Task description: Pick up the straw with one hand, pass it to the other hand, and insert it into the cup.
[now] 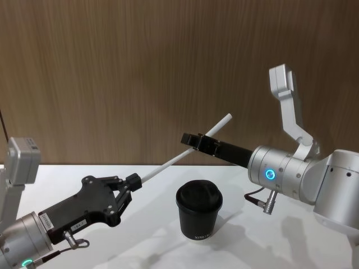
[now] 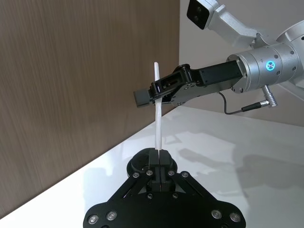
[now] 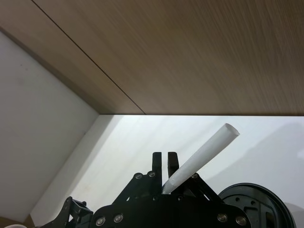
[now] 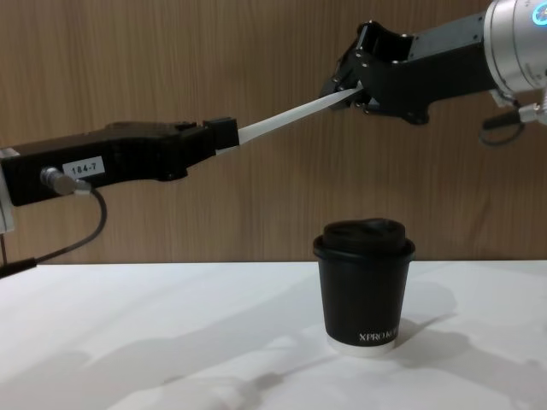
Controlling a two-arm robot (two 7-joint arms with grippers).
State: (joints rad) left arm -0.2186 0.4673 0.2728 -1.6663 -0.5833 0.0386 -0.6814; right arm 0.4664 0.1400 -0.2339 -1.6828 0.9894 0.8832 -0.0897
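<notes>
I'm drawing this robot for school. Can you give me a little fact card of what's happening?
Left end effector: shut on the lower end of the straw
Right end effector: meets the straw near its upper tip
Straw: white, tilted, held in the air, higher than the cup, not touching it
Cup: black, lid on, upright on the white table
Stage: hand-over moment; straw not yet in the cup
</notes>
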